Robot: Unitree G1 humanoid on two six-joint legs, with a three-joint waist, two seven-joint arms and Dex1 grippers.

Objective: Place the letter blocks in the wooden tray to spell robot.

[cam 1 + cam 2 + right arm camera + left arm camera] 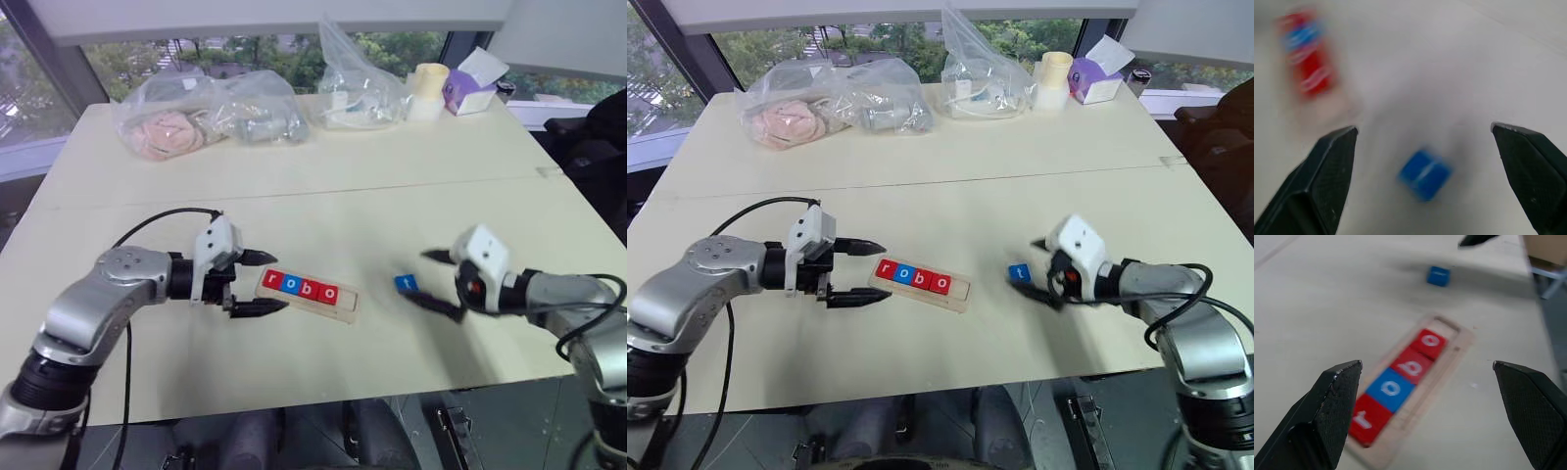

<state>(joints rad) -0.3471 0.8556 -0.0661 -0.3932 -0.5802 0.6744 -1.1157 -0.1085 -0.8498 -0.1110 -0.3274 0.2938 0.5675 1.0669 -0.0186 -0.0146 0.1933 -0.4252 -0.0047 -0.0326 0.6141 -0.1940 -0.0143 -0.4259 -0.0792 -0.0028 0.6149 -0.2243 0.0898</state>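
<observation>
Blue t block point(407, 284) lies loose on the counter point(392, 196) just ahead of my right gripper point(437, 280), jaws wide and empty, tray point(307, 294) with r-o-b-o beyond; left gripper point(263, 282) wide too.

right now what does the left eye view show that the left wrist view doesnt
Left eye view alone: the bags and the tissue box along the far edge of the table, plus both arms, with the open left gripper at the tray's end and the open right gripper beside the loose block.

Left wrist view alone: a close look between its open fingers along the tray.

Shared: the wooden tray holding four blocks, r, o, b, o, one slot free, and the blue block lying on the table outside it.
</observation>
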